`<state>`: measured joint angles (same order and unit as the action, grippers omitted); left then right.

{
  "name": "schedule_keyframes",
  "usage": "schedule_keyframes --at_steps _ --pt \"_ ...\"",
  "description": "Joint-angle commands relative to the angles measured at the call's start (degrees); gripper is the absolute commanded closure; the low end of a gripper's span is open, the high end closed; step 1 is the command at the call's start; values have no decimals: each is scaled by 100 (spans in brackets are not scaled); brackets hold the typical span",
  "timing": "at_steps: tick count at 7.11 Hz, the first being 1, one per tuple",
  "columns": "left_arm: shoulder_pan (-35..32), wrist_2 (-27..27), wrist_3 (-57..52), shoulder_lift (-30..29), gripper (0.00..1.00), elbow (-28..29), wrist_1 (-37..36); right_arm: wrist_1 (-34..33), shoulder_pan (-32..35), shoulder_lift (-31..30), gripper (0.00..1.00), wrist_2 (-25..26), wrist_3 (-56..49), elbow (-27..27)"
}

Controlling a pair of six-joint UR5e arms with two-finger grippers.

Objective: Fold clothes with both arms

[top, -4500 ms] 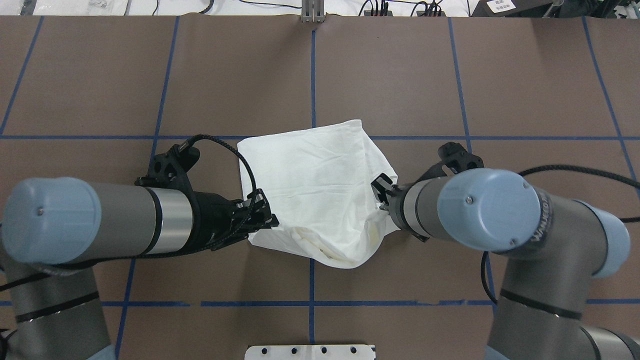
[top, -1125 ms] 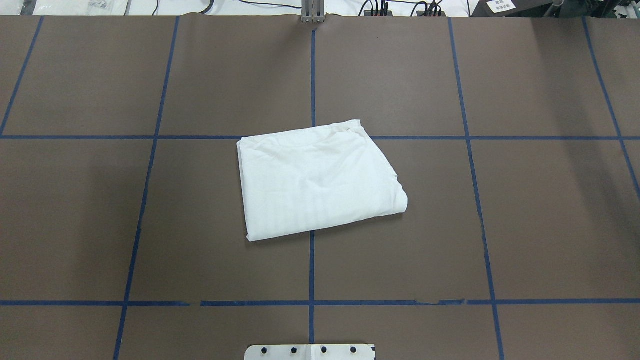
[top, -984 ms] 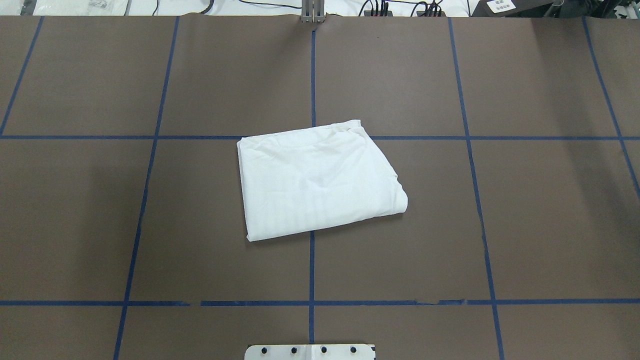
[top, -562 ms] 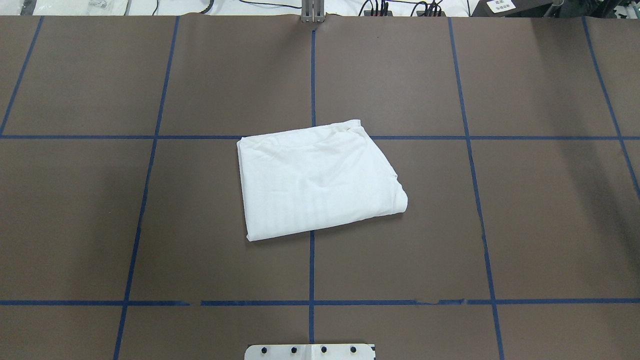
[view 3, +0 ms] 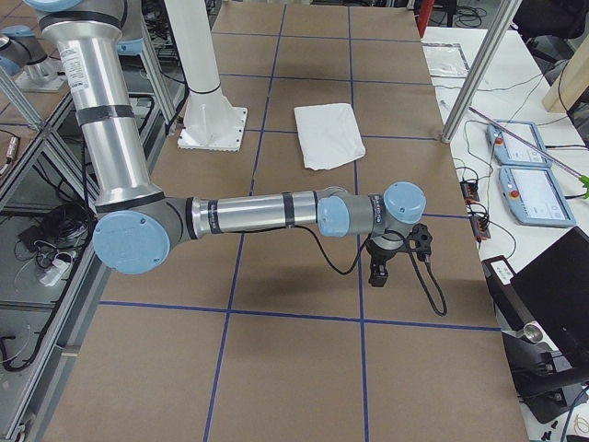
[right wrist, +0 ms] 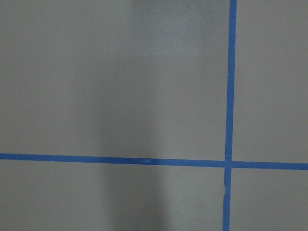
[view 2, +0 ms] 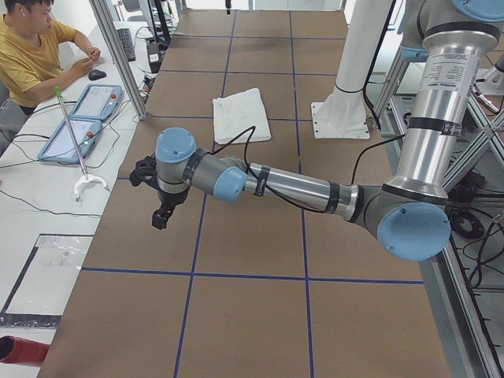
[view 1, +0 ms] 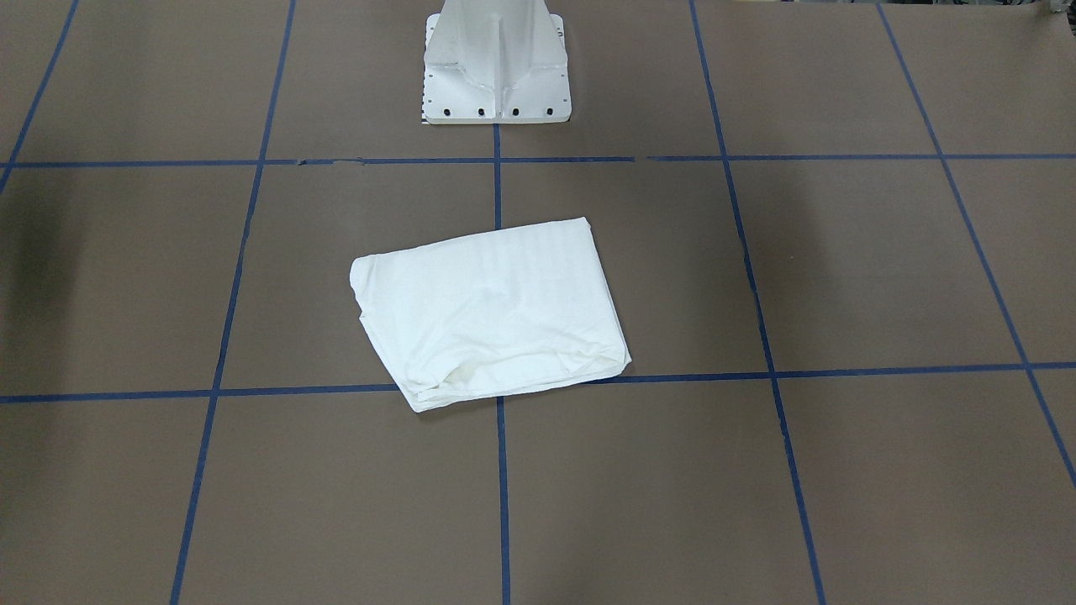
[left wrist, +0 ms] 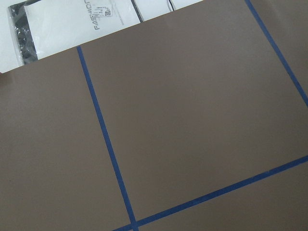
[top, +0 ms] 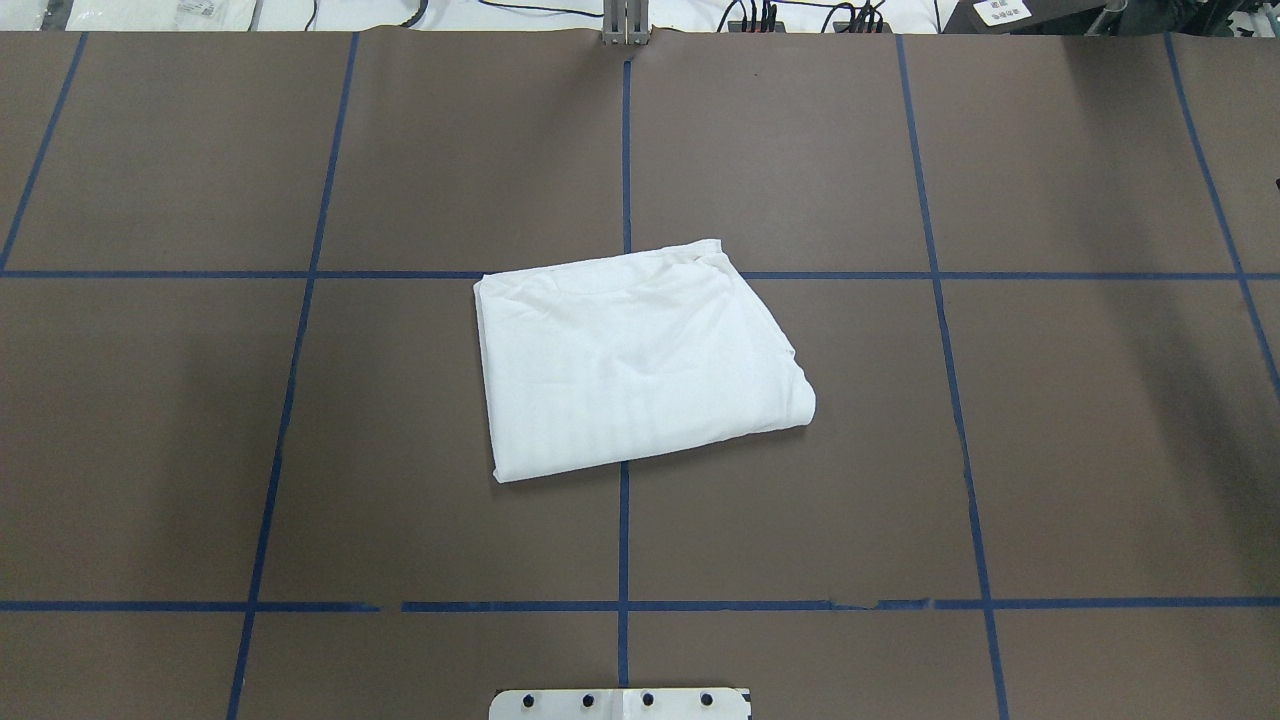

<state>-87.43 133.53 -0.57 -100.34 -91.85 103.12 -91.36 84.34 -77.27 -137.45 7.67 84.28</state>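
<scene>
**Folded shirt lay mid-worktop, both arms out at the ends**

The white T-shirt [top: 630,360] lay folded into a compact, slightly skewed rectangle near the middle of the brown worktop [top: 1100,450], flat and touched by nothing. It sat across a crossing of the blue tape lines [top: 623,540], in front of the white pedestal [view 1: 496,63]. Its stacked edges showed along the side facing the front-facing camera, and no print or neckline was visible.

The left arm [view 2: 291,185] stretched low over the worktop, well apart from the shirt, with the left end effector [view 2: 160,217] pointing down above bare brown surface. The right arm [view 3: 248,214] reached the same way at the opposite end, its right end effector [view 3: 377,273] also hanging over bare worktop. Neither had hold of anything that could be seen, and both were wide open. The right wrist camera showed only worktop and tape; the left one also showed a printed bag beyond the worktop's edge.

A person [view 2: 31,55] in a yellow top sat beside the worktop.
</scene>
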Motion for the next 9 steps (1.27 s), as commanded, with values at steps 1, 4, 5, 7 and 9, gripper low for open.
schedule_keyframes --at_steps 1,4,5,7,9 --pt "-2 15 4 50 1 -8 -73 4 -5 -60 0 17 6 9" --pt "7 15 -4 68 1 358 -38 4 -5 -139 0 34 15 18" --pt "-11 24 -4 76 1 622 -12 -31 21 -157 0 -44 6 18" --pt "-177 24 -4 164 1 651 -20 21 92 -394 0 -193 -11 35" --pt "-345 617 -4 304 1 634 -29 21 83 -394 0 -185 24 53"
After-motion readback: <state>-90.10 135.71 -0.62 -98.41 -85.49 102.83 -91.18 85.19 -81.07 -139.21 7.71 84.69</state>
